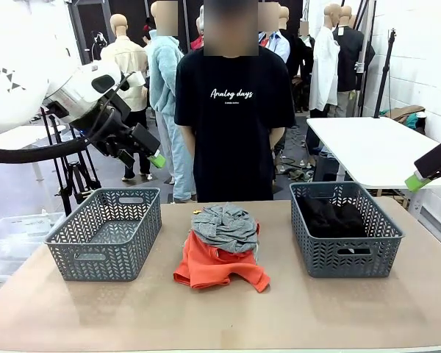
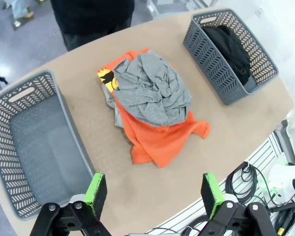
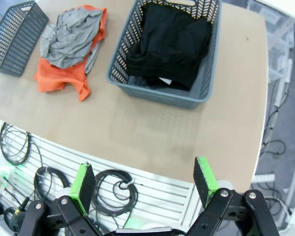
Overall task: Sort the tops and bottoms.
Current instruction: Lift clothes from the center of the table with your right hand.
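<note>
A pile of tops lies mid-table: a mottled grey piece [image 1: 224, 226] [image 2: 152, 93] [image 3: 71, 37] on an orange T-shirt [image 1: 219, 268] [image 2: 157, 140] [image 3: 59, 73] with a yellow print [image 2: 108, 78]. A light grey edge [image 2: 113, 108] peeks out underneath. Black bottoms [image 1: 331, 215] [image 2: 233, 49] [image 3: 172, 42] lie folded in the right grey basket [image 1: 345, 257] [image 2: 206, 54] [image 3: 152, 93]. My left gripper [image 1: 154, 158] [image 2: 151, 194] hangs open high above the left basket. Over the table's right edge, my right gripper [image 1: 426, 173] [image 3: 145, 179] is raised, open too.
A second grey basket [image 1: 95, 257] [image 2: 19, 93] [image 3: 14, 34] stands on the left. A person in a black T-shirt [image 1: 231, 110] stands at the far edge, behind the pile. Cables [image 3: 113, 191] hang below the table's near edge.
</note>
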`<state>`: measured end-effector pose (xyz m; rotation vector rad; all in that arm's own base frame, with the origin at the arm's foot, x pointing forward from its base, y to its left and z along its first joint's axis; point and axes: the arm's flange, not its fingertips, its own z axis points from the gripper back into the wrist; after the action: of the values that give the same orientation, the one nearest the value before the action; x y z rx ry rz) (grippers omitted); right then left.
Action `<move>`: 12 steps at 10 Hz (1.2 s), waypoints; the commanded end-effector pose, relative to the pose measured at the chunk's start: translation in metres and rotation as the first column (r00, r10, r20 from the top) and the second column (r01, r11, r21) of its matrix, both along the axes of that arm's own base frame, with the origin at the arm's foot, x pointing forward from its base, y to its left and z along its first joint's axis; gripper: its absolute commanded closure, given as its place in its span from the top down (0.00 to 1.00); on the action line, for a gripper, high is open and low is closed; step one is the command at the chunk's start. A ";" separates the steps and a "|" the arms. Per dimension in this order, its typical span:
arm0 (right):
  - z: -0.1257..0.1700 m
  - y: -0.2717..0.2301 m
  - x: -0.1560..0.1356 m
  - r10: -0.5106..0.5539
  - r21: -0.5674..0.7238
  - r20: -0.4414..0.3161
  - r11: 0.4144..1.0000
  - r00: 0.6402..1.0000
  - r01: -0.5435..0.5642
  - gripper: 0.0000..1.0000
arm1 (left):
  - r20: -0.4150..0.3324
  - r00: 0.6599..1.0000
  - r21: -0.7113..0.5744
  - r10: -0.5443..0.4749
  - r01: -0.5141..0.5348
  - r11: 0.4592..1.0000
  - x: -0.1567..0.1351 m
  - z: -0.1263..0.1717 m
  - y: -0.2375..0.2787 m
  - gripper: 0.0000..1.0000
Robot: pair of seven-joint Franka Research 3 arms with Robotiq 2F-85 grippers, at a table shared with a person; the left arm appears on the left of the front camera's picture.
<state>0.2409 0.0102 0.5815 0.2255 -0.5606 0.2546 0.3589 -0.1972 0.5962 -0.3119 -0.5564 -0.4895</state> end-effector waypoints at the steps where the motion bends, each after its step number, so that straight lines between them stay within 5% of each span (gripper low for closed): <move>1: 0.002 0.008 0.019 0.049 0.008 -0.023 0.999 0.999 -0.049 1.00 | 0.000 1.000 0.001 0.003 -0.003 1.000 0.000 0.000 0.001 1.00; 4: -0.007 0.045 0.096 0.232 0.044 -0.090 0.973 0.969 -0.229 1.00 | 0.000 1.000 0.001 0.003 -0.003 1.000 0.000 0.000 0.001 1.00; 7: -0.055 0.111 0.161 0.359 0.053 -0.118 0.933 0.926 -0.355 1.00 | 0.000 1.000 0.001 0.003 -0.003 1.000 0.000 0.000 0.001 1.00; 10: -0.087 0.164 0.192 0.464 0.103 -0.004 0.882 0.886 -0.461 1.00 | 0.000 1.000 0.001 0.003 -0.003 1.000 0.000 0.000 0.001 1.00; 12: -0.071 0.164 0.188 0.471 0.114 0.055 0.873 0.880 -0.474 1.00 | 0.000 1.000 0.001 0.003 -0.003 1.000 0.000 0.000 0.001 1.00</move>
<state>0.4313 0.1856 0.5037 0.4491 -0.5040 0.6782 0.3595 -0.1971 0.5961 -0.3155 -0.5546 -0.4898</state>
